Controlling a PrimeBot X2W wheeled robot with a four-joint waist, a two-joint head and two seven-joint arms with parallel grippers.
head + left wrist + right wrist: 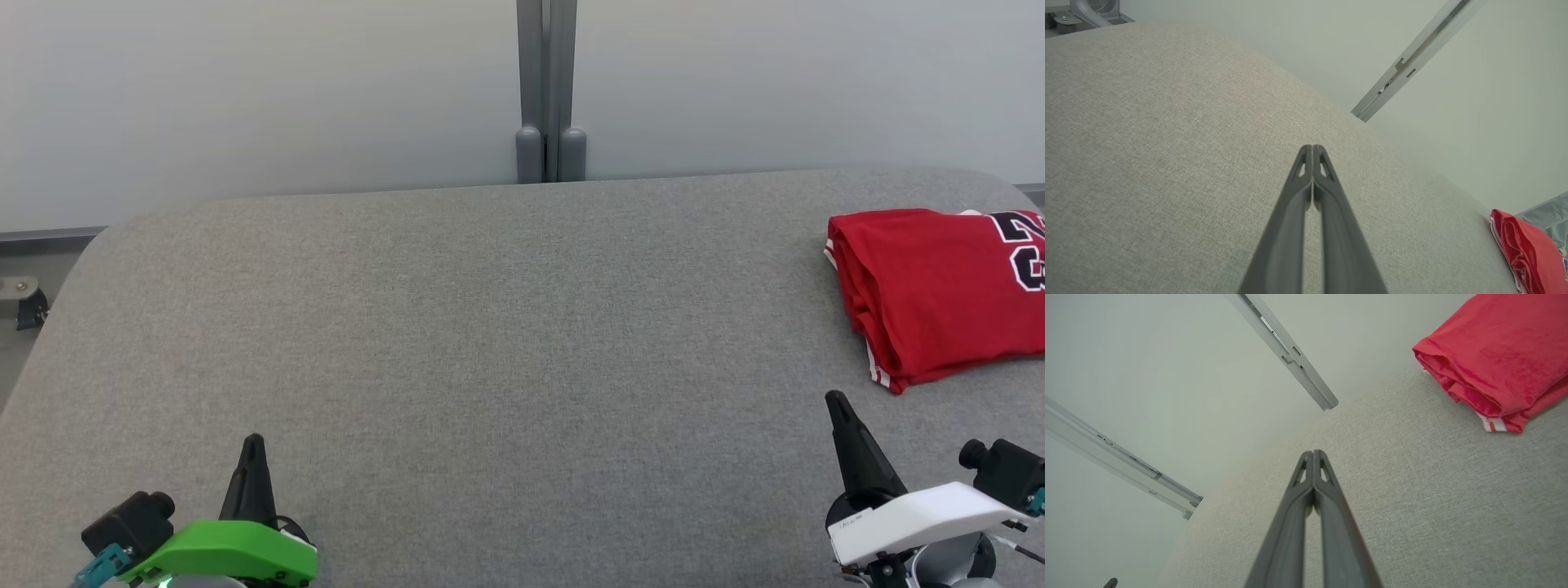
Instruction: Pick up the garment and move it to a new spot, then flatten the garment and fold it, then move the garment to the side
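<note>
Gripping: nothing; I see left gripper and right gripper both pinched closed, empty.
Folded garment: far right on table.
Nearer arm: right; garment lies ahead-right of it.

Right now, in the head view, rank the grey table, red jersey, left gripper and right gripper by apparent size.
1. Grey table.
2. Red jersey, partly cut off by the frame edge.
3. Left gripper and right gripper: alike, so unranked.
</note>
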